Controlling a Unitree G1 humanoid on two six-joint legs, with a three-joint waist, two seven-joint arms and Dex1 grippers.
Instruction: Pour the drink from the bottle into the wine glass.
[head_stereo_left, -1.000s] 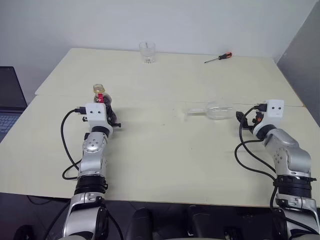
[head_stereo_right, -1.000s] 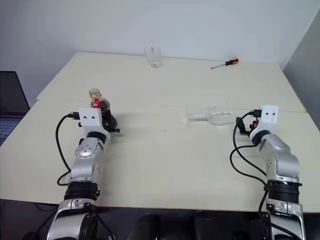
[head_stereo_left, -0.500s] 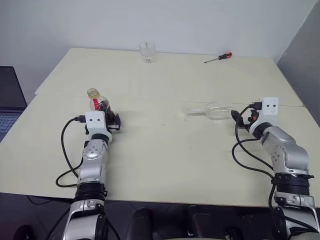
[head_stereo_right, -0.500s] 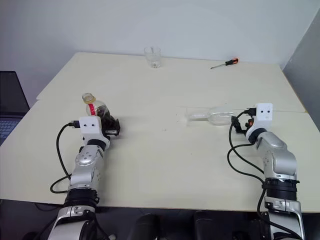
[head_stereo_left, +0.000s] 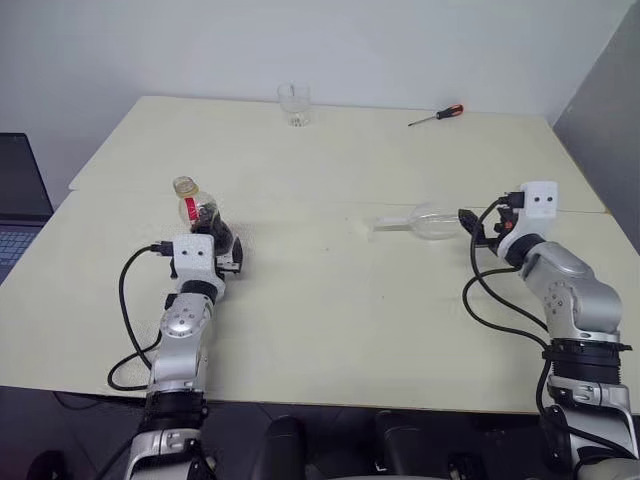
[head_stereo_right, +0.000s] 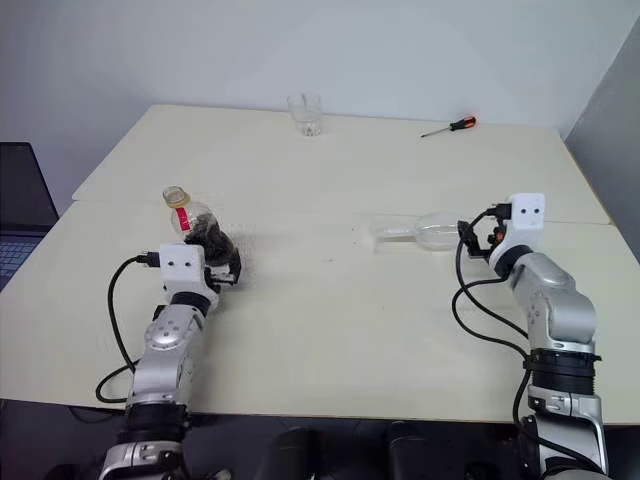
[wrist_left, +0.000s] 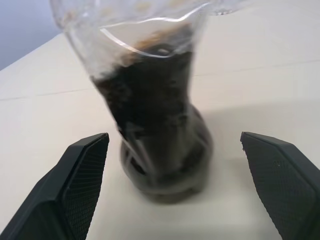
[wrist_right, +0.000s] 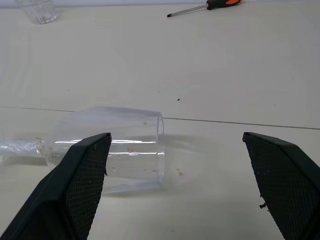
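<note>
Clearly, our right claw (head_stereo_left: 470, 226), spread and empty, has the wine glass (head_stereo_left: 425, 221) lying sideways just ahead, rim toward us, while our left claw (head_stereo_left: 212, 258) gapes around the bottle (head_stereo_left: 200, 216).

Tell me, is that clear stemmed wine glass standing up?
No. The clear stemmed wine glass lies on its side on the table, bowl mouth toward the right gripper.

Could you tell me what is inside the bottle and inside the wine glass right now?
The bottle holds dark drink filling its lower body; no cap is on. The wine glass lies on its side on the table, holding no drink beyond a few droplets.
</note>
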